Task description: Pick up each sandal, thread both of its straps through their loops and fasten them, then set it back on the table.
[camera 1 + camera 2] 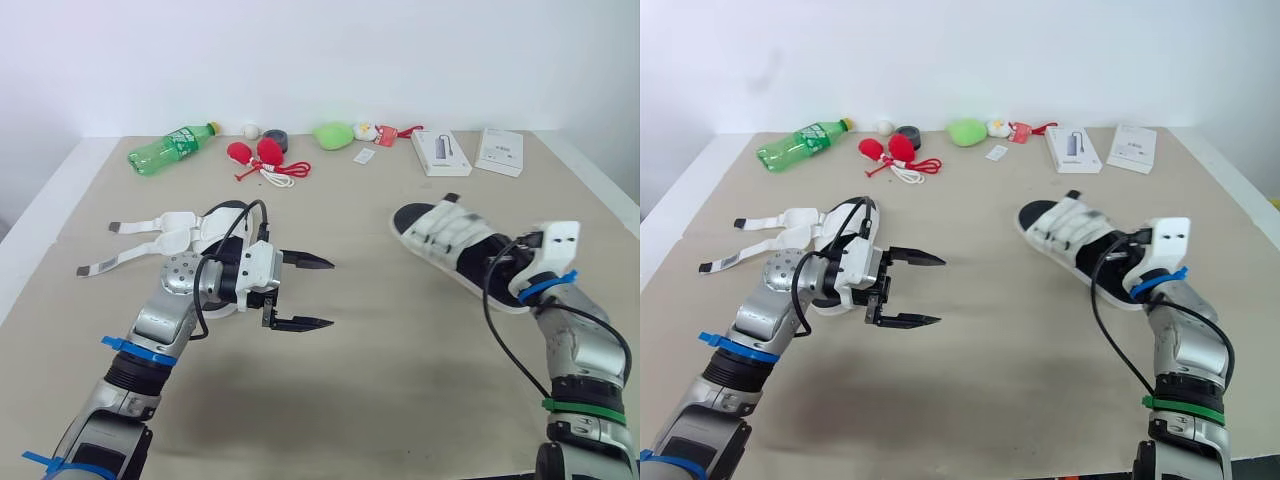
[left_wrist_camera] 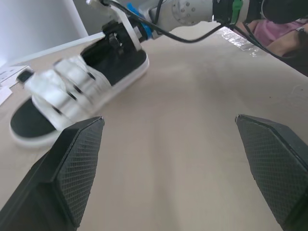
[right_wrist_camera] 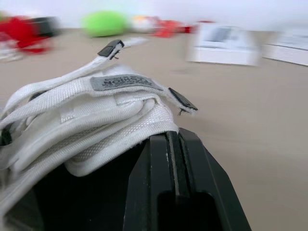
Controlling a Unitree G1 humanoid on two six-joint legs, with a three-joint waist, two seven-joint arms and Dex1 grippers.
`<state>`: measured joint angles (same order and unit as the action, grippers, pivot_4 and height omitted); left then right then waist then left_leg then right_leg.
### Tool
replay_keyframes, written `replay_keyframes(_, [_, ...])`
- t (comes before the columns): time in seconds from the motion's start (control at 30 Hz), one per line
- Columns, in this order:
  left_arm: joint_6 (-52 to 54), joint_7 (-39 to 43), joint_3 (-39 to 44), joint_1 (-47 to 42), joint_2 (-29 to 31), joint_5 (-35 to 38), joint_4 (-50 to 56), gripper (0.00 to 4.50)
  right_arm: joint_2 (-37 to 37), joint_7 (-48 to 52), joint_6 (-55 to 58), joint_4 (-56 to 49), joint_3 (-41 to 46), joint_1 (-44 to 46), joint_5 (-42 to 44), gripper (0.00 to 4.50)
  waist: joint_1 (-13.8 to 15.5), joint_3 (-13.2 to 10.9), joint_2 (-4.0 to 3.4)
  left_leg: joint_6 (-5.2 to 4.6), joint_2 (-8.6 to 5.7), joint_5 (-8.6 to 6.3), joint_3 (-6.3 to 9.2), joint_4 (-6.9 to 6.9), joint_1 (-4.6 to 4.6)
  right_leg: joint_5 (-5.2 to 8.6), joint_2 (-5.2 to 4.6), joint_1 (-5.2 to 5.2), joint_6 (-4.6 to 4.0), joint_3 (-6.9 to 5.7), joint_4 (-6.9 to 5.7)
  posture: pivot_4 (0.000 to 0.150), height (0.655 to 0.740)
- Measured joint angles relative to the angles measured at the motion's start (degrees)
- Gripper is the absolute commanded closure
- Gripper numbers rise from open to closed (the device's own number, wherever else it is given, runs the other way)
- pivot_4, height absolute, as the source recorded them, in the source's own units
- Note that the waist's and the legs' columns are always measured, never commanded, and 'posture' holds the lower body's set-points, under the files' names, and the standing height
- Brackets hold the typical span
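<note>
Sandal (image 1: 455, 245) lies on the right of the table (image 1: 400, 380), right gripper (image 3: 168, 144) with fingers together at the edge of its white upper, left gripper (image 1: 330, 293) wide open and empty; I think a shallow pinch may let it slip when lifted.

Bright, even light comes from overhead, and the white wall at twelve o'clock is nearly washed out. On the worktop (image 1: 400, 380) a soft, smeared shadow lies at six o'clock from the left hand (image 1: 331, 293); no shadow has a hard edge. In the left wrist view the spread fingers (image 2: 77, 168) show their mesh crisply, the sandal (image 2: 77, 91) beyond is blurred, and a strip of glare streaks the surface. In the right wrist view the near straps (image 3: 110, 103) hold fair focus, while the far clutter melts into coloured blobs.
</note>
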<state>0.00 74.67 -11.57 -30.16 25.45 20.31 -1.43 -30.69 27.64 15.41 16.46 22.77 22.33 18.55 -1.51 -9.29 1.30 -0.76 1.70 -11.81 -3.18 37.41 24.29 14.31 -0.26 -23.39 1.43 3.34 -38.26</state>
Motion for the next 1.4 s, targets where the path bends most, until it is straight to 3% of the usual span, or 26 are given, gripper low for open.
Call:
replay_keyframes(0.03, [-0.08,-0.21,-0.13,0.0,-0.7,-0.06,-0.22,0.0,0.98,-7.58,2.06,-0.24,2.96,0.0,-0.33,4.41,0.02,0.02,-0.05,0.0,0.03,0.0,0.03,-0.01,0.0,0.02,0.05,0.01,0.01,0.0,0.0,0.15,0.74])
replay_keyframes(0.37, [5.2,-4.33,-0.09,0.95,-2.5,1.43,0.7,0.0,10.29,-32.77,18.44,-7.38,13.07,4.53,6.31,4.41,-0.5,0.06,-0.17,-0.07,0.04,0.05,0.02,-0.02,-0.02,0.09,0.06,0.02,0.23,0.04,0.0,0.15,0.74])
replay_keyframes(0.67, [17.35,-16.05,0.45,0.92,-4.03,0.25,1.75,0.0,10.8,-36.68,20.02,-7.38,13.53,6.2,7.67,4.41,-0.75,0.06,-0.17,-0.13,-0.01,0.07,-0.01,-0.02,-0.01,0.05,0.03,0.02,0.31,0.08,0.01,0.15,0.74])
replay_keyframes(0.93, [18.21,-17.33,-0.5,0.84,-3.98,-1.5,2.54,0.0,10.82,-35.79,19.91,-7.5,12.27,5.94,8.15,4.41,-1.08,0.06,-0.16,-0.13,0.01,0.07,-0.01,-0.03,-0.01,0.05,0.04,0.02,0.31,0.09,0.02,0.15,0.74])
replay_keyframes(0.97, [17.73,-16.98,-0.94,0.84,-3.96,-1.75,2.58,0.0,10.83,-35.28,20.01,-8.08,12.22,5.37,8.34,3.83,-1.08,0.06,-0.17,-0.13,0.01,0.07,-0.01,-0.04,-0.01,0.06,0.04,0.02,0.31,0.08,0.02,0.15,0.74])
replay_keyframes(1.0, [17.68,-16.9,-1.06,0.84,-3.96,-1.81,2.62,0.0,10.83,-35.22,20.12,-8.33,12.18,5.22,8.44,3.73,-1.08,0.06,-0.17,-0.13,0.01,0.07,-0.01,-0.04,-0.01,0.06,0.04,0.02,0.31,0.09,0.02,0.15,0.74])
replay_keyframes(1.07, [17.12,-16.74,-1.4,0.84,-3.99,-2.02,2.71,0.0,10.65,-33.92,21.17,-9.77,11.66,4.06,8.95,2.98,-1.09,0.06,-0.17,-0.13,0.01,0.07,-0.01,-0.05,-0.01,0.06,0.04,0.01,0.31,0.1,0.02,0.15,0.74])
replay_keyframes(1.17, [16.4,-16.67,-1.46,0.84,-3.97,-2.37,2.71,0.0,8.47,-30.3,22.5,-11.24,9.0,2.42,9.1,1.31,-1.1,0.06,-0.17,-0.13,0.01,0.07,-0.03,-0.06,-0.01,0.06,0.04,0.01,0.31,0.11,0.03,0.15,0.74])
replay_keyframes(1.2, [16.28,-16.66,-1.49,0.83,-4.03,-2.39,2.72,0.0,7.66,-29.16,22.77,-11.3,8.24,2.08,8.87,1.22,-1.1,0.06,-0.17,-0.13,0.01,0.07,-0.03,-0.06,-0.01,0.06,0.03,0.01,0.31,0.1,0.04,0.15,0.74])
replay_keyframes(1.27, [16.09,-16.57,-1.58,0.83,-4.04,-2.45,2.71,0.0,2.99,-23.4,23.92,-11.9,4.33,0.15,8.18,0.38,-1.07,0.05,-0.17,-0.13,0.0,0.07,-0.07,-0.06,0.0,0.07,0.01,0.0,0.32,0.12,0.05,0.15,0.74])
replay_keyframes(1.3, [16.04,-16.51,-1.6,0.83,-4.05,-2.46,2.71,0.0,1.36,-21.24,24.27,-12.16,3.2,-0.42,8.14,0.08,-1.08,0.05,-0.18,-0.13,-0.01,0.07,-0.09,-0.07,0.0,0.08,0.01,0.0,0.33,0.13,0.06,0.15,0.74])
replay_keyframes(1.4, [15.44,-16.2,-1.78,0.73,-4.1,-2.61,2.66,0.0,-6.85,-10.11,23.8,-15.25,-1.03,-4.58,7.88,0.08,-1.01,0.03,-0.2,-0.16,-0.03,0.05,-0.08,-0.12,0.01,0.11,-0.01,-0.01,0.38,0.12,0.11,0.15,0.74])
